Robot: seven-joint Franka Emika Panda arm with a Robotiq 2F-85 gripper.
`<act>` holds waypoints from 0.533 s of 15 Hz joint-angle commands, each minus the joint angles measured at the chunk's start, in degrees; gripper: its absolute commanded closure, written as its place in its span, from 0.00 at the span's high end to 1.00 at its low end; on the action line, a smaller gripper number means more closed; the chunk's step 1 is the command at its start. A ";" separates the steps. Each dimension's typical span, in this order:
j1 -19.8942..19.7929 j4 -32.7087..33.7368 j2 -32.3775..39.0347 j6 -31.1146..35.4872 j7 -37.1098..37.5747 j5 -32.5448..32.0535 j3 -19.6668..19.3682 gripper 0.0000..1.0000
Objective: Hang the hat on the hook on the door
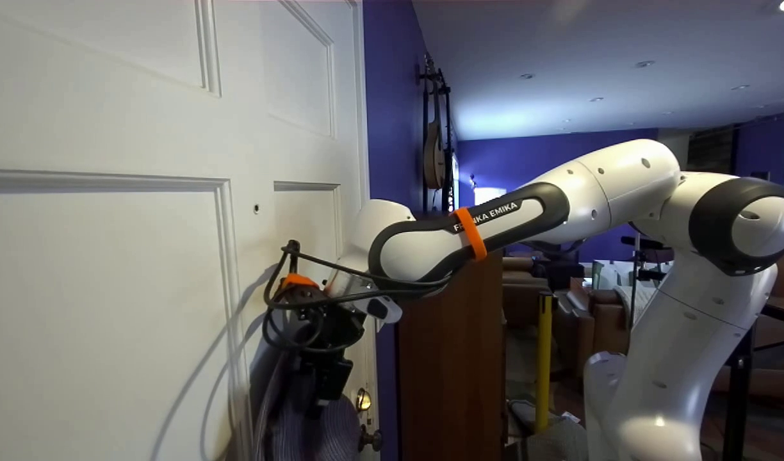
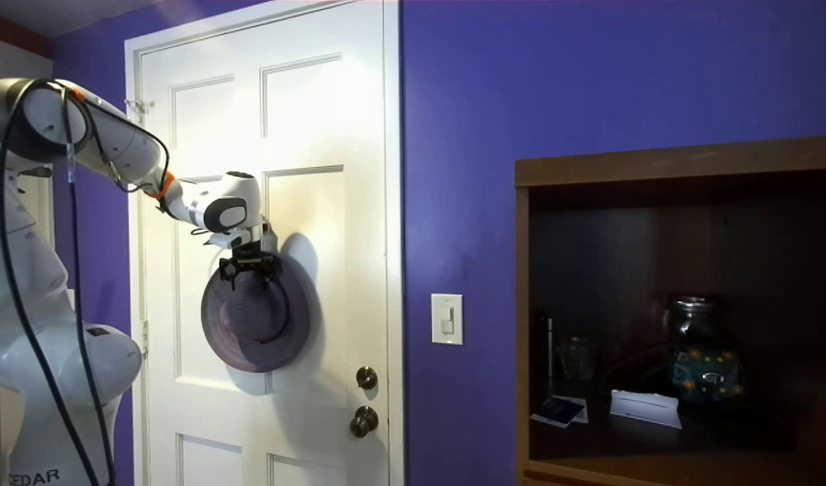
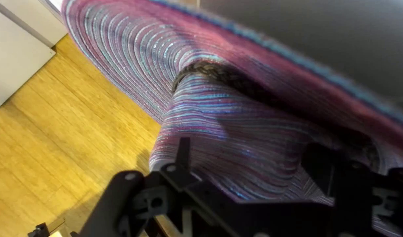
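So we've got the hat [image 2: 254, 324] right at the white door [image 2: 305, 108], brim [image 3: 139, 49] nearest the panels and crown [image 3: 221, 121] pointing out into the room. The brim stands close to upright and looks nearly round, so there's not much of a long axis to call, maybe a touch taller than wide. Our gripper [image 3: 248, 146] is spread wide, with the crown showing in the gap between its fingers [image 3: 183, 153]; we can't tell whether either one touches the fabric. The hook [image 1: 256, 209] is hidden from us behind the hat and our gripper, and we can't see what the hat rests on. The door is smooth paint with moulded panels, plus a knob [image 2: 364, 421] low by the edge. Next to it we have a purple wall [image 2: 463, 169] with a light switch [image 2: 447, 318], then a brown cabinet [image 2: 676, 162] holding a flowery bag [image 2: 706, 374]. Floor's yellowish wood planks [image 3: 73, 131], and a guitar [image 1: 434, 157] hangs further back.
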 commanded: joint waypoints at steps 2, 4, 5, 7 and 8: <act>3.09 0.73 -0.75 -0.21 -6.25 5.30 -2.51 1.00; 2.57 0.66 -1.63 -2.62 -6.76 4.35 -2.57 1.00; 1.27 0.47 -2.35 -4.93 -5.89 1.13 -1.92 1.00; 0.61 0.56 -3.28 -7.20 -5.74 -0.33 -1.68 1.00; 0.35 0.77 -3.60 -8.38 -5.72 -1.06 -1.59 1.00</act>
